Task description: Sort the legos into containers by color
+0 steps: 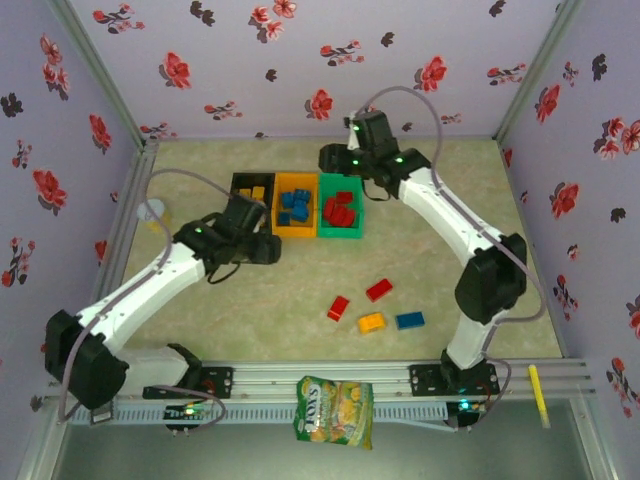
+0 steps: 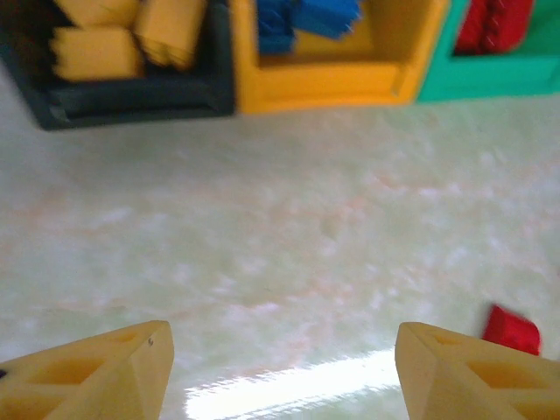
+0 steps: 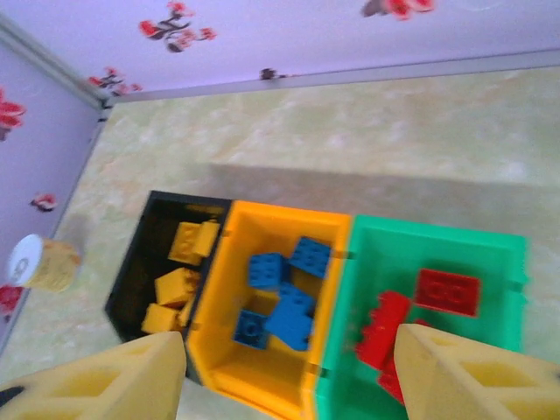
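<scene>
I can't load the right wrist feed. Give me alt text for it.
Seen from above, three joined bins: the black bin holds yellow bricks, the orange bin blue bricks, the green bin red bricks. The right gripper is open in the foreground, nothing between its fingers.

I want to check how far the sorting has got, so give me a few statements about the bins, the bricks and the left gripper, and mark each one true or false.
1. The blue bricks lie in the orange bin. True.
2. The green bin holds yellow bricks. False: it holds red bricks.
3. Four loose bricks lie on the table: two red, one yellow-orange, one blue. True.
4. The left gripper is shut on a brick. False: its jaws stand open with nothing between them.
</scene>
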### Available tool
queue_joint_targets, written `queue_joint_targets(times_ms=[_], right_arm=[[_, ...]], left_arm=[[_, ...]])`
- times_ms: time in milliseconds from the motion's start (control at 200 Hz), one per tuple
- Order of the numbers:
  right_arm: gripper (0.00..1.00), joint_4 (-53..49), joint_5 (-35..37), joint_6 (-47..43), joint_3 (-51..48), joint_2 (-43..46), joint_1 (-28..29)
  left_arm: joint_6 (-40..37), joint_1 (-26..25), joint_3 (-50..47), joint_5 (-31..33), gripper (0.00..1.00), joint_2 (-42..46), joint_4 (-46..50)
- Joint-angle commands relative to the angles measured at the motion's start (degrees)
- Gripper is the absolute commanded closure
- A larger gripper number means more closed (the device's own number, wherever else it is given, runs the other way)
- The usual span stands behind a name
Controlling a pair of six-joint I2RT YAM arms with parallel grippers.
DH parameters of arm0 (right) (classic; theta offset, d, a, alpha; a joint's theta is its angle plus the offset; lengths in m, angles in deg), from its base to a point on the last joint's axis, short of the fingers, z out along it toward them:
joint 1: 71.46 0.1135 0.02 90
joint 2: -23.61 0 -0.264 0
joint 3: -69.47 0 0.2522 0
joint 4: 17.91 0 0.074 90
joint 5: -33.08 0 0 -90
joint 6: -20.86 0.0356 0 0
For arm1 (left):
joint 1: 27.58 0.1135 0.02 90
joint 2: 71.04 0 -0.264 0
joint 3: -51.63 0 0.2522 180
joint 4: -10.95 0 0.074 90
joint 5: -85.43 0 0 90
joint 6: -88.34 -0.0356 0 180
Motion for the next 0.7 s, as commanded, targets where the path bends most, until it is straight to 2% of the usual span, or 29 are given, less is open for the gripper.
queue_joint_targets(times_ms=[0, 140, 335, 695], right_arm=[[0.35, -0.68, 2.91, 0.77, -4.13, 4.17, -1.71], [0.34, -0.79, 3.50, 1.54, -7.59, 7.48, -3.88], [0.34, -2.04, 4.20, 1.85, -10.52, 10.85, -5.37], [0.32, -4.40, 5.87, 1.81, -17.87, 19.00, -10.09]], left_arm=[[4.24, -4.82, 0.45, -3.39, 0.32, -4.82, -3.56], [3.75, -11.42, 4.40, -3.81, 0.33, -11.99, -2.85], [0.43, -17.18, 10.67, -6.44, 0.34, -21.51, 1.61], [-2.87, -21.15, 17.30, -11.21, 0.34, -32.57, 5.92]])
